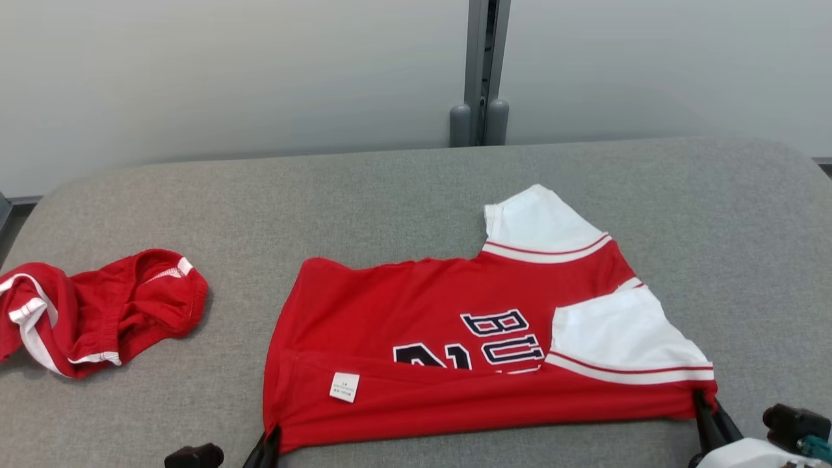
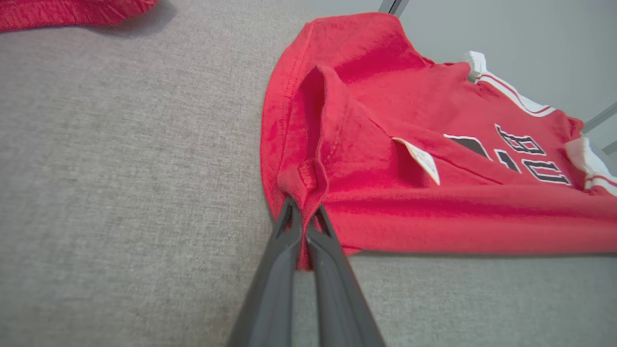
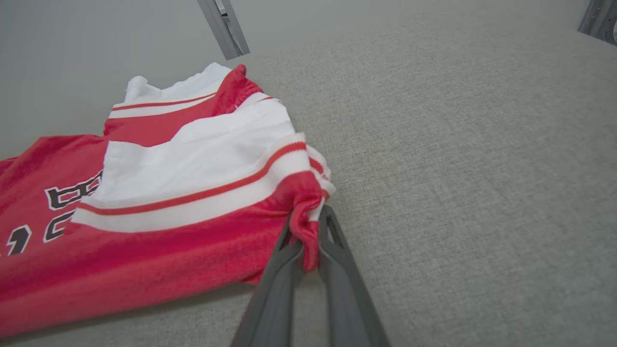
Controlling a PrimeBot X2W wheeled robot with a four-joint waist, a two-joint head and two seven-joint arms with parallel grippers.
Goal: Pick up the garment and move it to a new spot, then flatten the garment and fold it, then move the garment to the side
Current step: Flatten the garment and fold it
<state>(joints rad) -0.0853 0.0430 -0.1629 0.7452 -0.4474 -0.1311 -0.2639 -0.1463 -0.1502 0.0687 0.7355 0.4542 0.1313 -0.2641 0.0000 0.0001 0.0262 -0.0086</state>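
The garment is a red jersey with white sleeves and dark lettering, lying sideways on the grey padded table, its near long edge folded over with a white label showing. My left gripper is shut on the jersey's near left corner; the left wrist view shows red cloth pinched between the dark fingers. At the near right corner, by the white sleeve, my right gripper is shut on bunched red fabric.
A second red garment with white trim lies crumpled at the table's left edge. A grey post stands against the pale wall behind the table. The table's rounded edges lie far left and right.
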